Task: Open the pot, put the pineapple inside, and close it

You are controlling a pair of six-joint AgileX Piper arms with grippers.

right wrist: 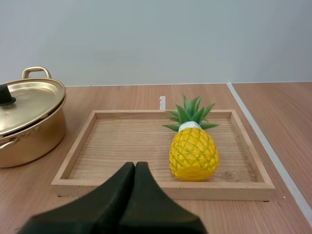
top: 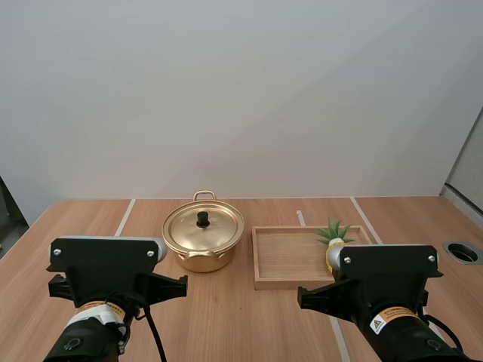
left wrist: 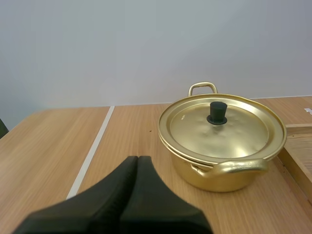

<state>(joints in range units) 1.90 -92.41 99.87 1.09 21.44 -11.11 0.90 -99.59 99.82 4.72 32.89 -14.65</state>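
On the tray [top: 287, 256], the right arm [top: 389, 275] half hides the pineapple [top: 333, 240]; left claw [left wrist: 137, 160] and right claw [right wrist: 135, 165] pressed together.

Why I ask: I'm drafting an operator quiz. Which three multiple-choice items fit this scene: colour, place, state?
1. On the golden pot, the lid has a knob that is: A black, B gold, C red.
2. The pineapple is: A in the pot, B on the wooden tray, C on the lid.
3. The lid is: A leaning on the tray, B upside down, C shut on the pot.
Key: A, the knob shows dark on the gold lid; B, it rests on the tray floor; C, the lid sits flat on the rim.
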